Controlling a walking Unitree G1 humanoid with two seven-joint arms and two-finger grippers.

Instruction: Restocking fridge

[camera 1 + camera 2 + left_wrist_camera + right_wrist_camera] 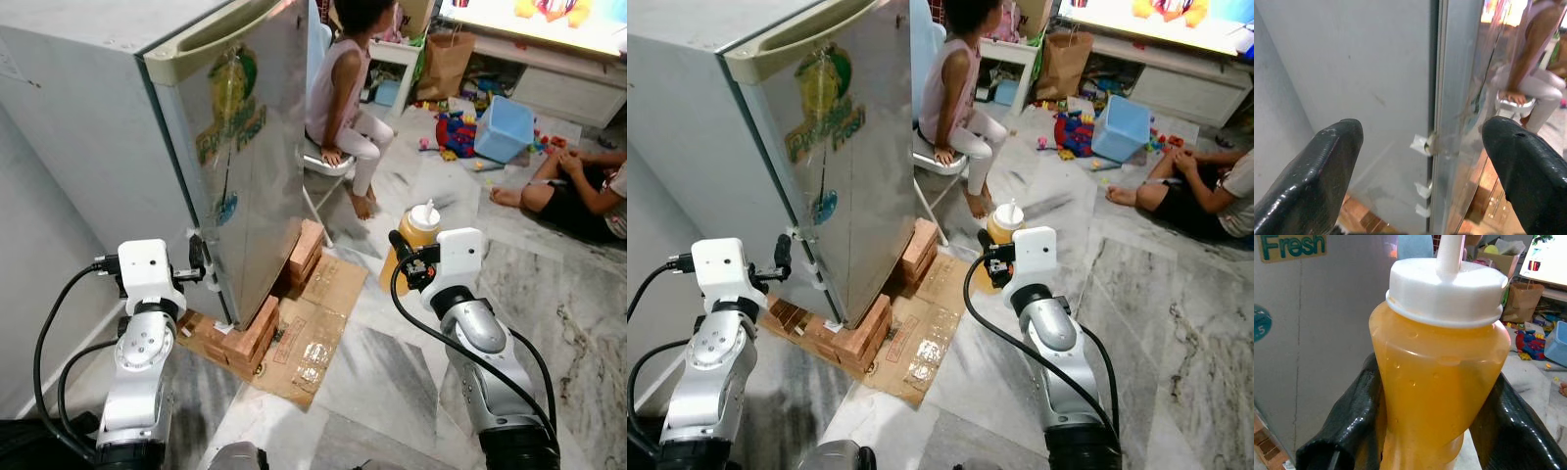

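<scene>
Right, left gripper [1422, 161] spread wide, empty, facing fridge door [250, 147] edge — seam straight ahead between fingers [1327, 161], door shut. Right gripper [1425, 426] clamped round squeeze bottle [416, 240], orange contents, white cap up, held upright off to the side of the door front. I'd hook left fingertip into door seam, pull slow — fridge sits on bricks [250, 338], may rock. Keep bottle level, clear of door swing. People [343, 88] beyond door; watch them.

closed fridge door [245, 147] blocks access, open floor [392, 372] rightward
</scene>
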